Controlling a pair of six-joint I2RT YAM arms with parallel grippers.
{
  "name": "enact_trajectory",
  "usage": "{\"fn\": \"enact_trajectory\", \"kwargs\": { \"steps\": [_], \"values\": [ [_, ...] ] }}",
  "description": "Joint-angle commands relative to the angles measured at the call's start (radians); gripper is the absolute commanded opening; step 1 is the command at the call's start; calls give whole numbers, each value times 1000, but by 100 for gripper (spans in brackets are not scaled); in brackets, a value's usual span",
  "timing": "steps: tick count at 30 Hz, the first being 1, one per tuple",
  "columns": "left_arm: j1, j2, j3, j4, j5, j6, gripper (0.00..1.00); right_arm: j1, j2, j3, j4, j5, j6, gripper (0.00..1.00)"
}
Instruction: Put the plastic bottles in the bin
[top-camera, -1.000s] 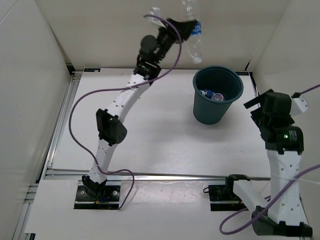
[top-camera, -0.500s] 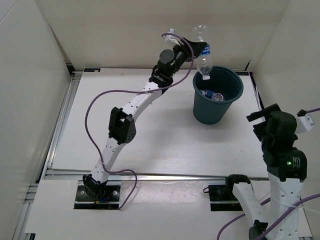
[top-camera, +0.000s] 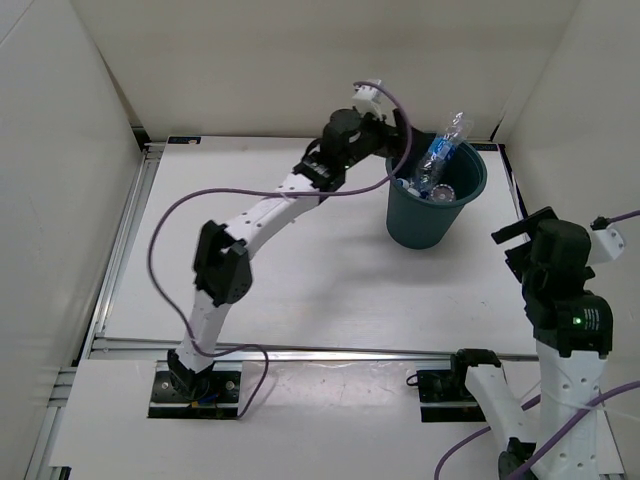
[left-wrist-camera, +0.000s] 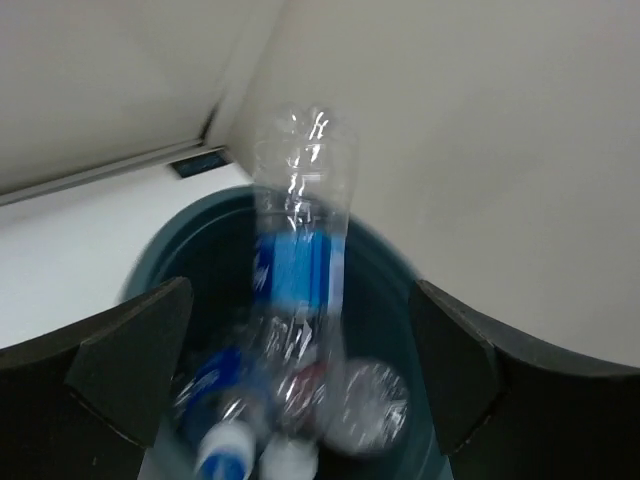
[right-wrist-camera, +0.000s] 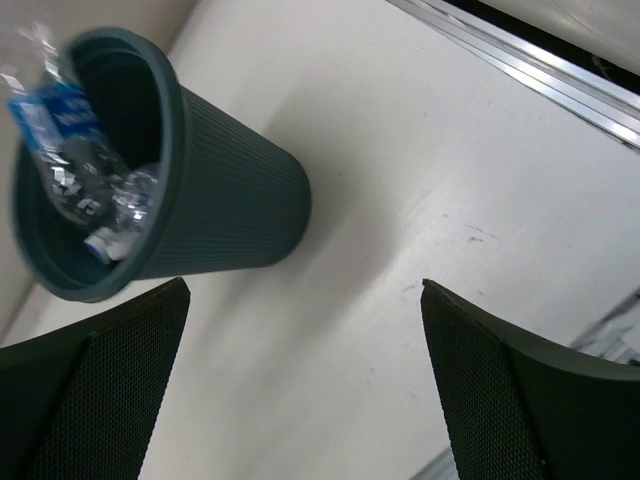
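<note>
One clear blue-labelled plastic bottle (top-camera: 443, 152) leans cap-down in the round teal plastic bin (top-camera: 425, 225); left gripper (left-wrist-camera: 300, 350) and right gripper (right-wrist-camera: 300, 380) gape empty, so best lift the left straight up.

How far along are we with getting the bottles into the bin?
Done: other bottles lie at the bottom of the bin. In hand: nothing is gripped. The left gripper is open over the bin, and a blue-labelled bottle stands loose, cap down inside, its base above the rim. Left: that bottle must settle; the top view shows no bottle on the table. The right gripper is open and empty.
</note>
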Motion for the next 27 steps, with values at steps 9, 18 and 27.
{"fn": "enact_trajectory", "kwargs": {
  "steps": [9,18,27],
  "values": [
    [74,-1058,-1065,-86,-671,366,100,-3,209,58,-119,-252,-166,100],
    [84,-1560,-1513,-480,-1017,201,100,-3,128,-27,42,-377,-330,100],
    [84,-1852,-1671,-670,-1292,-14,100,-12,205,4,31,-408,-357,100]
  ]
}}
